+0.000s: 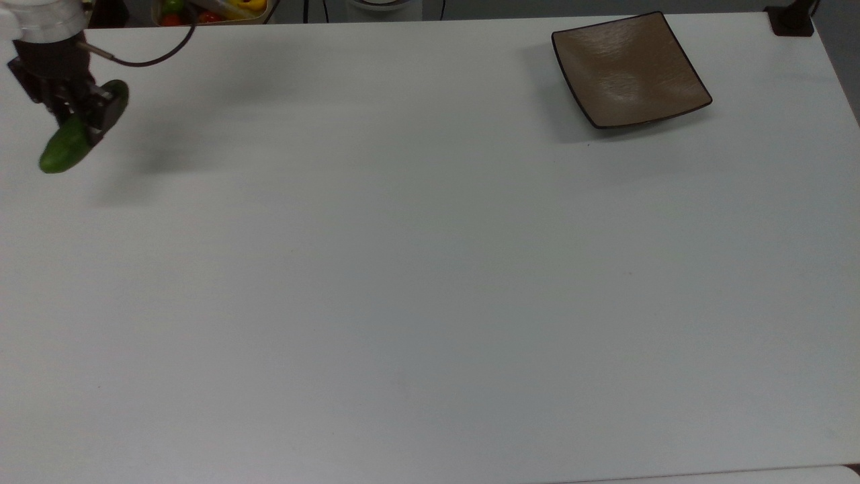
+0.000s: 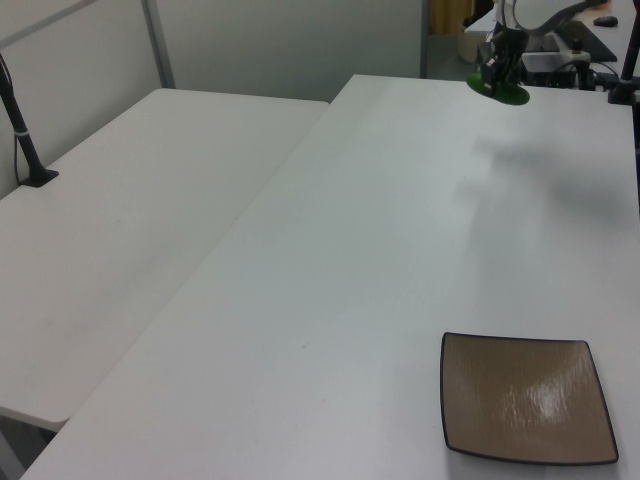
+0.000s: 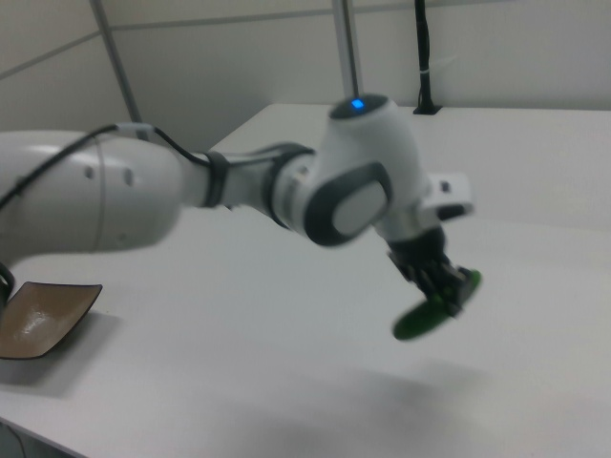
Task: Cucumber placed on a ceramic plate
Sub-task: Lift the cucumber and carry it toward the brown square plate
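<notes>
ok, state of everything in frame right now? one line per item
cucumber: gripped around its middle, lifted clear of the table, tilted.
gripper: shut on the cucumber, at the top view's far left.
plate: empty, flat on the table, at the top view's upper right, far from the cucumber.
table: bare apart from the plate.

White table (image 1: pixel 430 269), possibly a produce tray (image 1: pixel 215 10), black post (image 2: pixel 22 135)
</notes>
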`<move>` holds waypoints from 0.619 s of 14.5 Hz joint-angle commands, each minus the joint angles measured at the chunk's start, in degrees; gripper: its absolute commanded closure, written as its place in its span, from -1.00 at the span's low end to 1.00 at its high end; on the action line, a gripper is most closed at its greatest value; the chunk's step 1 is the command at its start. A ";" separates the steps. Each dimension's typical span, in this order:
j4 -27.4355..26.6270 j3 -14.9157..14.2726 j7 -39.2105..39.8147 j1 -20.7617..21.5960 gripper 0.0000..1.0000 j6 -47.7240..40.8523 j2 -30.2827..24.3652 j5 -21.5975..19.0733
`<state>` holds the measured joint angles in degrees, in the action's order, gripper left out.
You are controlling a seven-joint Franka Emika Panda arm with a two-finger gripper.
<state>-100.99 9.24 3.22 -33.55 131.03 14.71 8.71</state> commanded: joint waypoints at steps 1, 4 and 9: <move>-1.49 2.35 -4.53 3.39 0.76 -7.52 -5.29 -3.25; -1.14 4.19 -6.73 6.65 0.76 -13.15 -7.92 -6.67; 0.53 9.12 -10.50 11.30 0.76 -21.67 -10.40 -12.31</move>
<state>-100.63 17.08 -3.97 -25.29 113.77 6.19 -1.59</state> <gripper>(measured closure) 0.581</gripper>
